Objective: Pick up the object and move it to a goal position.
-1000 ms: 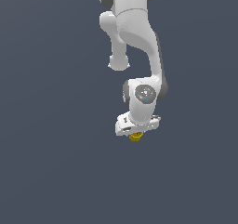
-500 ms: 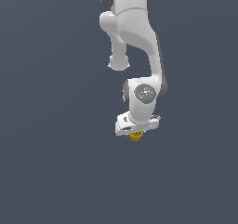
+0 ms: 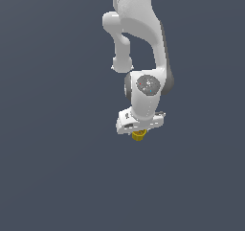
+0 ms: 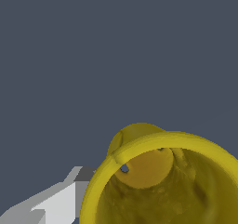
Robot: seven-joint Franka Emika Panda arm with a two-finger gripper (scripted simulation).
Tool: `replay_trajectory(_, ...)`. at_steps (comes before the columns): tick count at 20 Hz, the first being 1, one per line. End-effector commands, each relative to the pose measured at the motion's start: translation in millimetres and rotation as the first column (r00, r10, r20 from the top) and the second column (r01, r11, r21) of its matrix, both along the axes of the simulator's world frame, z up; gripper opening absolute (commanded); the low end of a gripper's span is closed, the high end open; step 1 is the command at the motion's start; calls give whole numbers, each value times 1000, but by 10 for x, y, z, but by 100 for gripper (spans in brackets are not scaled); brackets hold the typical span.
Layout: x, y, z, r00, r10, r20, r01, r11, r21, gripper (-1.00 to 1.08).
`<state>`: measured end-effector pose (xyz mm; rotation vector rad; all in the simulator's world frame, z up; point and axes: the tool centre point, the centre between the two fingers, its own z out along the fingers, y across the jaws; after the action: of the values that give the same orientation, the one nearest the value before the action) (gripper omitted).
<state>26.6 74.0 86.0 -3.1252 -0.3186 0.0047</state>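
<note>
The object (image 3: 139, 136) is a small yellow cup-like cylinder that pokes out just beneath the white hand of my gripper (image 3: 139, 132). The gripper is shut on it. In the wrist view the object (image 4: 158, 172) fills the near part of the picture, with its hollow inside and thick rim facing the camera. One grey-white finger (image 4: 60, 203) lies against its outer wall. The other finger is hidden behind the cup. The fingertips do not show in the exterior view.
A plain dark grey-blue ground (image 3: 52, 177) surrounds the arm on all sides. The arm's white links (image 3: 139, 38) come down from the exterior view's top edge. No other objects or goal marker show.
The gripper and the yellow object have risen slightly together over the last second. The arm's pose is otherwise nearly the same.
</note>
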Motion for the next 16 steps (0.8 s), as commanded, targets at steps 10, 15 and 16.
replay_trajectory(10, -211, -224, 1067, 1000, 0, 3, 0, 1000, 0, -100)
replay_trajectory(15, -281, -309, 1468, 1000, 0, 3, 0, 1000, 1, -100)
replay_trajectory(16, -292, -323, 1533, 1000, 0, 3, 0, 1000, 1, -100)
